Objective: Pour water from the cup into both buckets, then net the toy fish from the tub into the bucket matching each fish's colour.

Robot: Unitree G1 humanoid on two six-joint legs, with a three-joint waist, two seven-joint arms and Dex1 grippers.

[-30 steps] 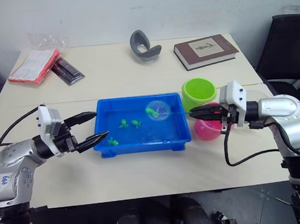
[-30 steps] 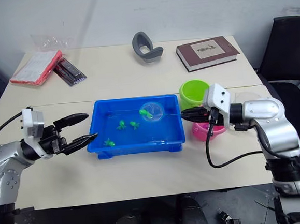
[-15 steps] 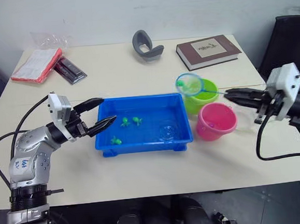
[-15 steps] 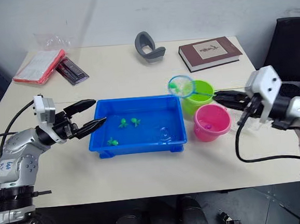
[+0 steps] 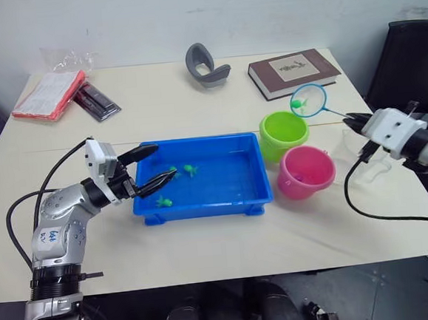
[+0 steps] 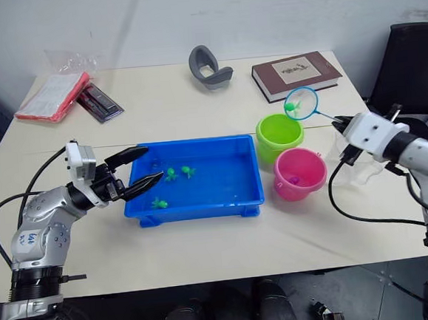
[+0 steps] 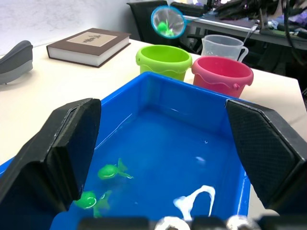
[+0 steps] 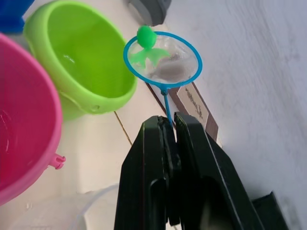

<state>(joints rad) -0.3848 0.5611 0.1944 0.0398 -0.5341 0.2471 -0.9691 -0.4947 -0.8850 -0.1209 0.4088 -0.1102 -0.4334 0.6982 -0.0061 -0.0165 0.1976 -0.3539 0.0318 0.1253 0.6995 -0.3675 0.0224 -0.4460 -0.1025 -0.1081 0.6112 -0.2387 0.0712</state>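
Note:
The blue tub lies mid-table with water and three green toy fish in it. My left gripper is open, its fingers reaching over the tub's left end. My right gripper is shut on the handle of the net. The hoop carries a green fish and hangs just above the far right rim of the green bucket. The pink bucket stands in front of the green one. The clear cup sits to the right of the pink bucket, under my right arm.
A brown book and a grey curved object lie at the back of the table. A red packet and a dark packet lie at the far left. A black chair stands off the right edge.
My right gripper lifted the net out of the tub with a green fish and carried it right and up to above the green bucket. My left gripper moved in over the tub's left end.

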